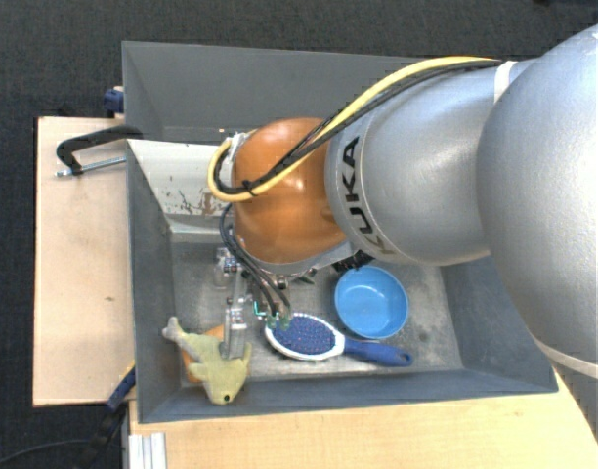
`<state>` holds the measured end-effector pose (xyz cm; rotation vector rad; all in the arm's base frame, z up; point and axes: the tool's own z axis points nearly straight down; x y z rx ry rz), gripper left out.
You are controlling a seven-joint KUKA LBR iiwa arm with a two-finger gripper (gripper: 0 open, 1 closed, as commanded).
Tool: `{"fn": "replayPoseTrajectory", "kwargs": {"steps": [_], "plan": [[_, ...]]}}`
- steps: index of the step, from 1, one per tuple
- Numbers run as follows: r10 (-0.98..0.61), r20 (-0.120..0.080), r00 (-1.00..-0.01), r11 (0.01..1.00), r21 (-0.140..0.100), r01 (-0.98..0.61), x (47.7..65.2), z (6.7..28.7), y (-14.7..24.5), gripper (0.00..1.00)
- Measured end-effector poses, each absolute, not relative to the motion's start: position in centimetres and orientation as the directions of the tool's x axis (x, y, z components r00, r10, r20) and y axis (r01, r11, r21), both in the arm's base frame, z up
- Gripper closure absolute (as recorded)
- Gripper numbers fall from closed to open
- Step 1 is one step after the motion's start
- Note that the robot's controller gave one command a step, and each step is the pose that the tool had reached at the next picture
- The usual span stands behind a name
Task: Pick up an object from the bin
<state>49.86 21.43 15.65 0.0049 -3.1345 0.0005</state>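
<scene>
Big silver arm is reaching into the grey bin, blue bowl and blue hairbrush are sitting just beside the yellowish plush toy lying in the lower-left corner, and the claw is hanging right over it, can't tell if clenched or released.

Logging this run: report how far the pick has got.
Done: the gripper is low at the lower-left of the grey metal bin, right above the floppy yellow plush toy. In hand: nothing visibly lifted; the toy lies in the bin. Left: lifting a thing out.
</scene>
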Motion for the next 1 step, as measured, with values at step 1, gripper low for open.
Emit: {"fn": "replayPoseTrajectory", "kwargs": {"steps": [1], "plan": [[-0.157, 0.003, -0.988, 0.988, 0.002, -0.157, 49.61, 7.50, 17.49, 0.00]]}}
